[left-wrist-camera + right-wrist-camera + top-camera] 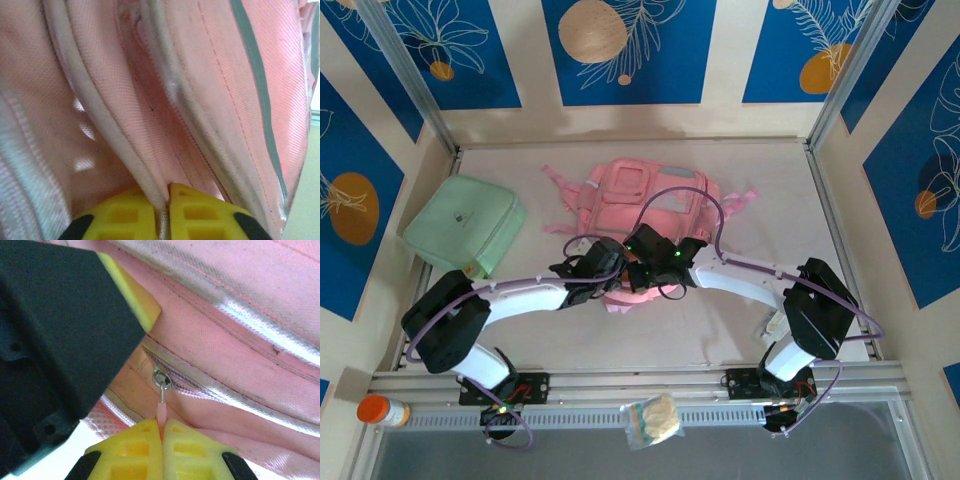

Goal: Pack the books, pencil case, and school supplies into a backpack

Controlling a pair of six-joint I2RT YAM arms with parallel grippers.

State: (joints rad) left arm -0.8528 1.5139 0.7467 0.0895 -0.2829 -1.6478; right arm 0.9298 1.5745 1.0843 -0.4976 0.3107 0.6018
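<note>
The left gripper (pixel 167 200) has its yellow fingers pressed together, pinching a pale piped seam of the pink backpack (pixel 210 75). The right gripper (pixel 162 432), fingers also together, clamps the pink zipper pull (pixel 161 409) that hangs from a metal slider. Seen from above, both grippers meet at the backpack's near edge. The backpack lies flat in the middle of the table (pixel 770 210), with a mint-green pouch (pixel 465 225) well to its left.
</note>
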